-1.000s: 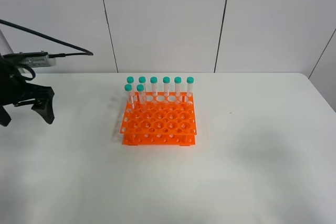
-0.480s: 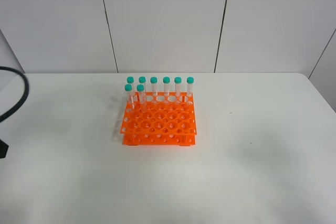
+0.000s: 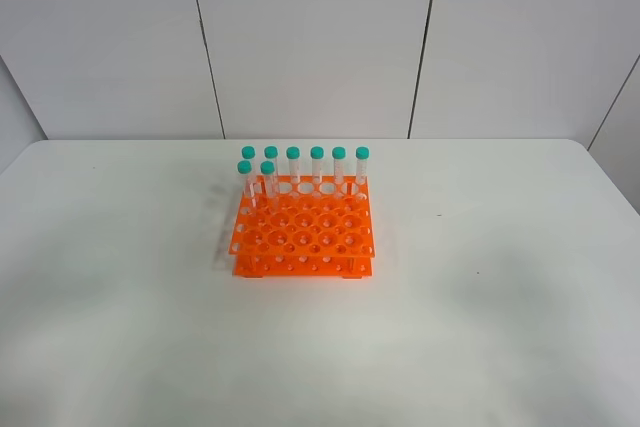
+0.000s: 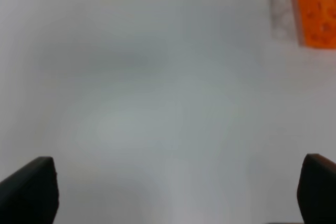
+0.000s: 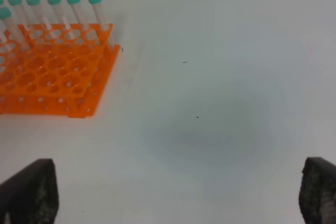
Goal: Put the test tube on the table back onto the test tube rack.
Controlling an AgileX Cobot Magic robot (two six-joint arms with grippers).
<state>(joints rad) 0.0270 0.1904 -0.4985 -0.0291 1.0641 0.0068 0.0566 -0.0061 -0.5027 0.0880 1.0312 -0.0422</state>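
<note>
The orange test tube rack [image 3: 305, 239] stands at the middle of the white table [image 3: 500, 297]. Several teal-capped test tubes [image 3: 317, 165] stand upright in its far rows, two of them [image 3: 267, 177] in the second row at the left. No tube lies on the table in any view. Neither arm shows in the exterior high view. My left gripper [image 4: 176, 184] is open and empty over bare table, with a corner of the rack [image 4: 315, 14] at the frame edge. My right gripper [image 5: 178, 190] is open and empty, away from the rack [image 5: 52, 72].
Grey panelled wall [image 3: 310, 37] runs behind the table's far edge. The table's rounded corners show at the back left and back right. A few tiny dark specks [image 5: 197, 117] lie on the tabletop to the right of the rack.
The left arm and its cable, at the left edge one second ago, have drawn back out of the exterior high view. The rack and tubes have not moved.
</note>
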